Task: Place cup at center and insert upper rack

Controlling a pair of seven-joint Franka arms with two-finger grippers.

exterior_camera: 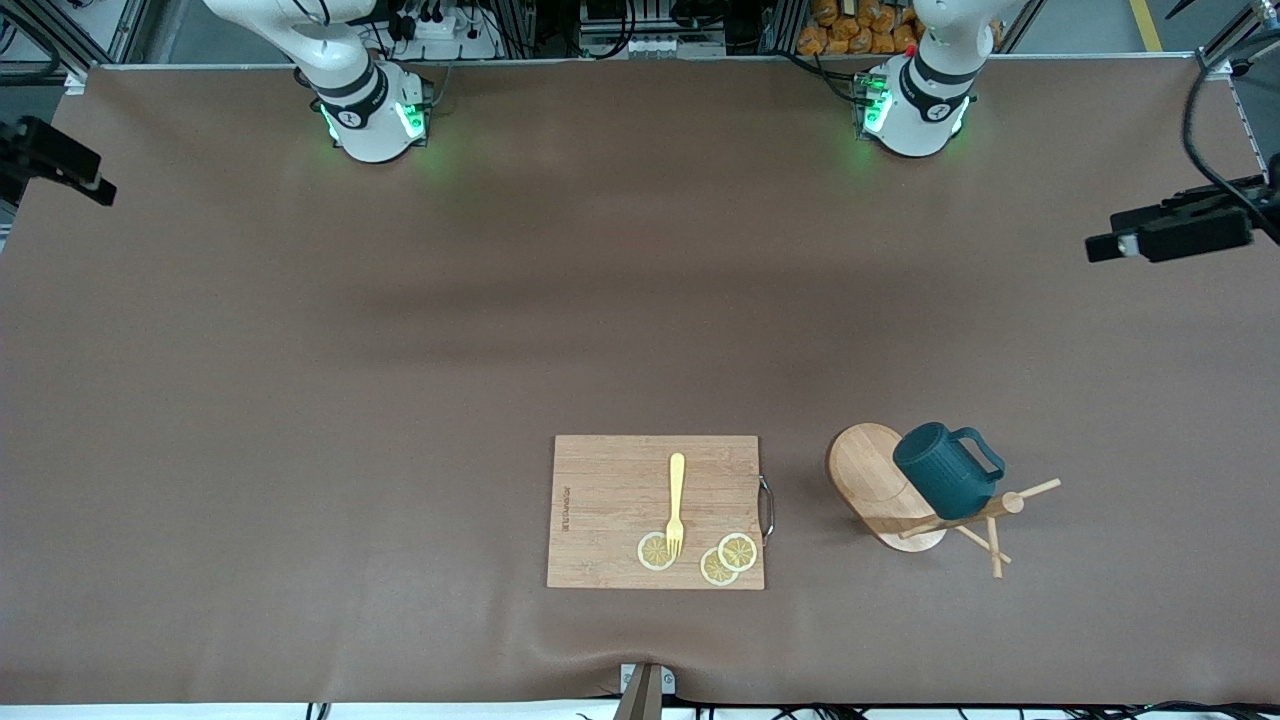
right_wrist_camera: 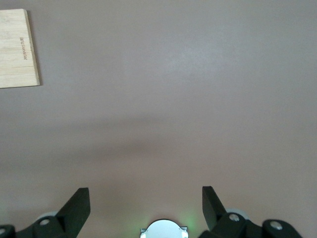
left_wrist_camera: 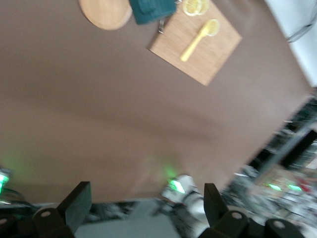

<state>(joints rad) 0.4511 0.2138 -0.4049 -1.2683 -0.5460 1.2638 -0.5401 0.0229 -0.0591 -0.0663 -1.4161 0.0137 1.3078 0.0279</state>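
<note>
The cup (exterior_camera: 945, 482), dark teal and ribbed with a loop handle, rests on the upper rack (exterior_camera: 870, 485), a light wooden stand with an oval base, a pole and thin crossing pegs. Both are toward the left arm's end of the table, close to the front camera. The left wrist view catches the cup (left_wrist_camera: 151, 10) and the rack's base (left_wrist_camera: 105, 14) at its edge. My left gripper (left_wrist_camera: 146, 206) is open and empty, high over bare table near the arm bases. My right gripper (right_wrist_camera: 146, 206) is open and empty too, high above its own base. Both hands show in the front view.
A rectangular wooden cutting board (exterior_camera: 655, 512) lies beside the rack toward the table's middle, carrying a yellow fork (exterior_camera: 676, 503) and lemon slices (exterior_camera: 728, 557). The board (left_wrist_camera: 195, 42) also shows in the left wrist view, and its corner (right_wrist_camera: 17, 49) in the right wrist view. Brown mat (exterior_camera: 400, 350) covers the table.
</note>
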